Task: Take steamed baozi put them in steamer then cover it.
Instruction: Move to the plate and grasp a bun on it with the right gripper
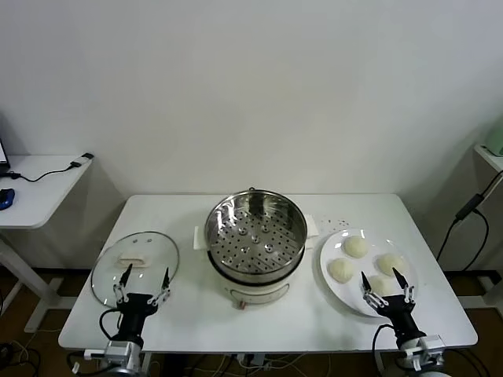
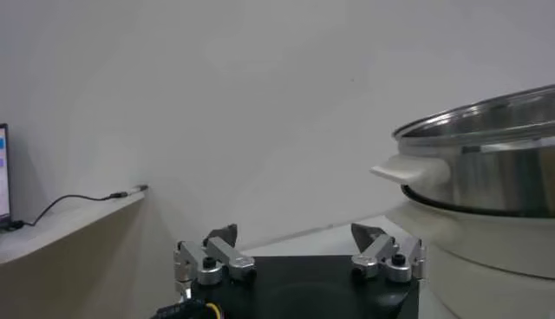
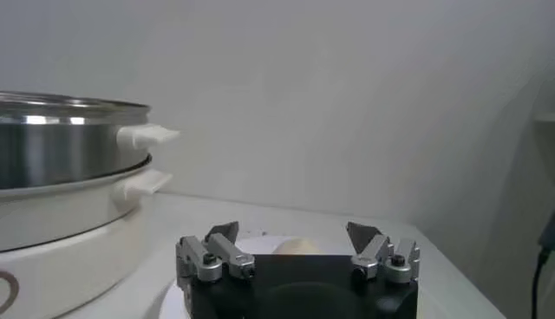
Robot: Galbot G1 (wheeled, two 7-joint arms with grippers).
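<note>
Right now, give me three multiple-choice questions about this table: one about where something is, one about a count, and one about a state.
1. Where does the glass cover lie?
A. On the steamer
B. On the table, on the robot's left of the steamer
C. On the plate

2. How many baozi are on the plate?
A. Two
B. Four
C. Six

3. How is the steamer?
A. Uncovered with a bare tray
B. Covered
C. Full of baozi

Answers: 1 B, the cover lies flat beside the steamer, under the open left gripper. 2 B, four buns show in the head view, one partly behind the open right gripper. 3 A, the perforated tray is in plain sight with nothing on it.
</note>
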